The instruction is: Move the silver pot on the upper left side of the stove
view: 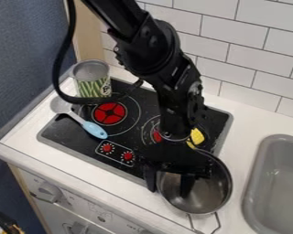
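Camera view: counter (240, 130), tiled wall (217, 51)

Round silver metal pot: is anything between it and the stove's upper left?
The green-patterned metal can stands at that corner, and the blue-handled spoon lies beside the red-centred left burner; nothing else visible intervenes.

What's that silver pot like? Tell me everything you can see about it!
The silver pot is round and shiny, like metal, darker inside, with a thin wire handle toward the front. It's over the stove's front right corner, partly above the white counter. The open gripper straddles its left rim, one finger inside, one outside. I can't tell if they touch it.
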Tool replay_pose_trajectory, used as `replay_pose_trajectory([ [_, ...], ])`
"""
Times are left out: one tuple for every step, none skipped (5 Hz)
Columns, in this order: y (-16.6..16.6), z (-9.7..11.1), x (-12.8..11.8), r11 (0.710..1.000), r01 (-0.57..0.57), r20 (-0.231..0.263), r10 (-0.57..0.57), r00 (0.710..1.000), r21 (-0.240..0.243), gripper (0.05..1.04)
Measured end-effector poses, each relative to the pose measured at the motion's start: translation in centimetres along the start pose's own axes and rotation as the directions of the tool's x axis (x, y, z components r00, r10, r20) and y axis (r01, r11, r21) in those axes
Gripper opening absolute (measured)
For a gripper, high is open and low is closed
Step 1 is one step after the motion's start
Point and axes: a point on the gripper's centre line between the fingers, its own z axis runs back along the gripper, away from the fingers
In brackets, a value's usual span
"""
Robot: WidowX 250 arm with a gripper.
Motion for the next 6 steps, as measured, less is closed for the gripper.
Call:
replay_pose_trajectory([
  [0.1, 0.0, 0.0, 1.000, -0.012, 0.006, 0.012, 1.000, -0.015, 0.396],
  [0.3, 0.1, -0.3, 0.999, 0.001, 0.002, -0.001, 1.000, -0.041, 0.183],
  [0.7, 0.9, -0.6, 0.998, 0.010, 0.004, -0.010, 1.000, -0.065, 0.081],
  [1.0, 2.4, -0.6, 0.995, 0.001, 0.032, 0.002, 0.999, -0.101, 0.073],
  [1.6, 3.8, -0.1, 0.991, -0.025, 0.033, 0.030, 0.999, -0.135, 0.073],
  [2.3, 5.2, 2.3, 0.982, -0.106, 0.065, 0.117, 0.991, -0.154, 0.073],
])
